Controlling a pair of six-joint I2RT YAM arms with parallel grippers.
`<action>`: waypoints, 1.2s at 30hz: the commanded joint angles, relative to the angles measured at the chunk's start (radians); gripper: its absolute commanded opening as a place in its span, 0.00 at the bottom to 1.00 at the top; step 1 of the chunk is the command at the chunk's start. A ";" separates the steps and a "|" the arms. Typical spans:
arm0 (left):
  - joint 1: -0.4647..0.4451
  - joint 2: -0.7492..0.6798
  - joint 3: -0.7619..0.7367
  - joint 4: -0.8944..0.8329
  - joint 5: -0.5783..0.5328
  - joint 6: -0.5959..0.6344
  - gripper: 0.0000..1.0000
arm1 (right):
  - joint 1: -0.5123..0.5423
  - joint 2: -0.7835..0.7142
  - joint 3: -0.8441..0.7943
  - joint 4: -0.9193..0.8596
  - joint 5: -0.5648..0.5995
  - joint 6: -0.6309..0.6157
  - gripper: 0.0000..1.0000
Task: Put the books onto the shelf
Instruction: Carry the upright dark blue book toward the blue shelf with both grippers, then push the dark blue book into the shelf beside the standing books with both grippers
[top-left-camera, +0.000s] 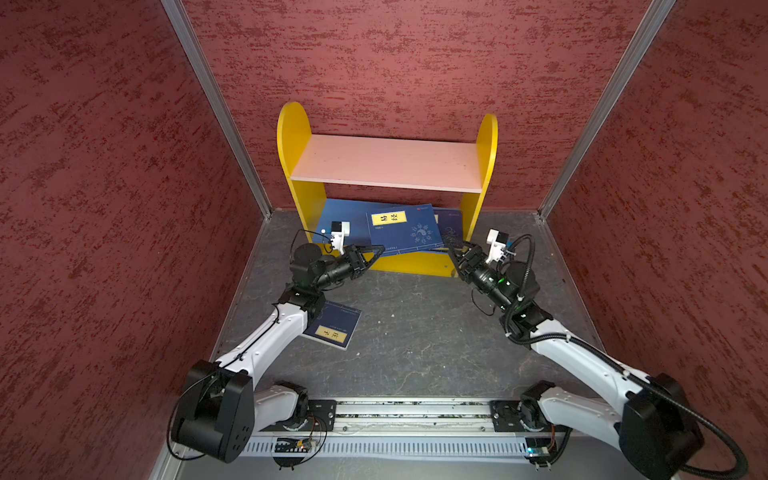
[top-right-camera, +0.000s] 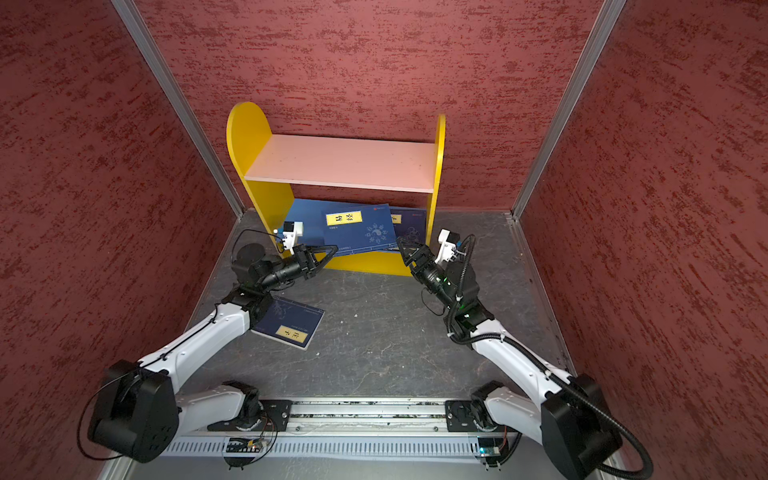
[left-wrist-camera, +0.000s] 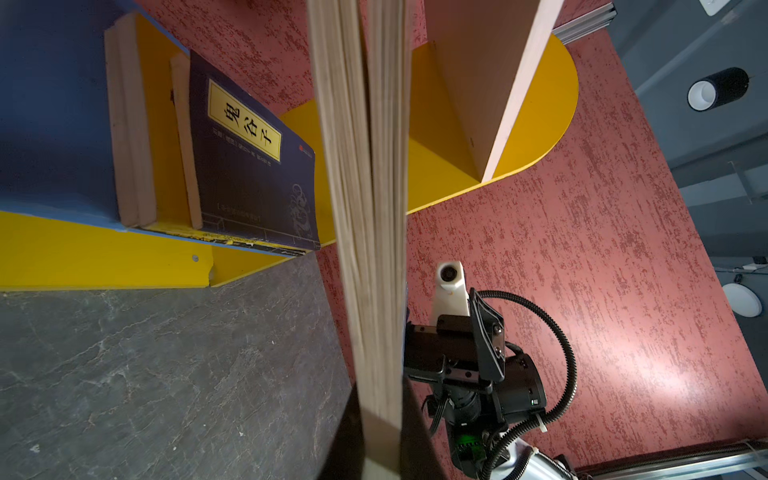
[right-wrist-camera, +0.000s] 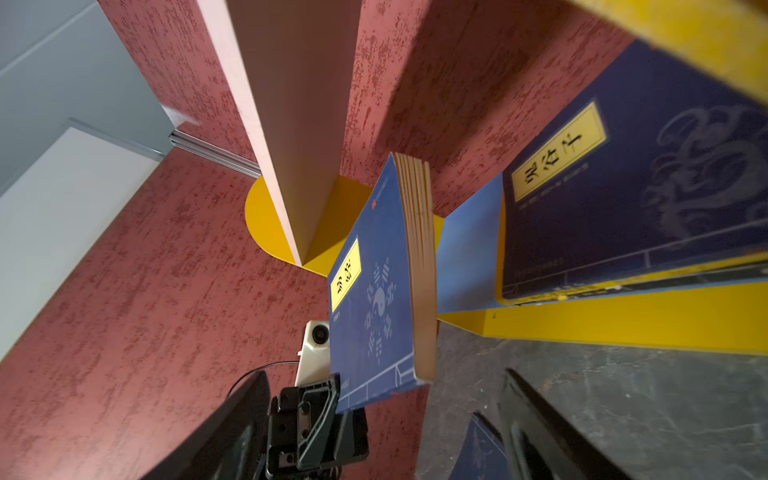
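1. In a top view, the shelf (top-left-camera: 297, 137) is seen at 12 o'clock on the table (top-left-camera: 415, 332). A navy book (top-left-camera: 405, 230) is held tilted over the blue lower board (top-left-camera: 332, 216); whether the two touch cannot be told. The left gripper (top-left-camera: 374, 250) is clamped tight on the book's 7 o'clock corner. The right gripper (top-left-camera: 453, 249) is found just beside its 4 o'clock corner, jaws spread wide, nothing held. A second navy book (top-left-camera: 334, 326) lies flat on the table at 8 o'clock, partly covered by the left arm (top-left-camera: 274, 332).
2. In a top view, a third navy book (top-right-camera: 411, 224) is seen at the 3 o'clock end of the lower board.
3. In the left wrist view, the page edge of the held navy book (left-wrist-camera: 365, 208) is pinched between the left fingers (left-wrist-camera: 343, 440). The third navy book (left-wrist-camera: 249, 166) is stacked on other books, of which only edges show.
4. In the right wrist view, the right fingers (right-wrist-camera: 232, 428) are spread well apart. The held book (right-wrist-camera: 374, 311) is seen in the gap, touched by neither.
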 joint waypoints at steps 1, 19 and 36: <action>0.031 0.043 0.057 -0.010 0.109 0.028 0.00 | -0.002 -0.065 0.040 -0.244 0.122 -0.148 0.97; 0.044 0.365 0.414 -0.261 0.202 0.208 0.00 | -0.008 0.057 0.192 -0.407 0.396 -0.500 0.99; -0.059 0.566 0.591 -0.332 0.149 0.259 0.00 | -0.025 0.238 0.318 -0.386 0.454 -0.526 0.99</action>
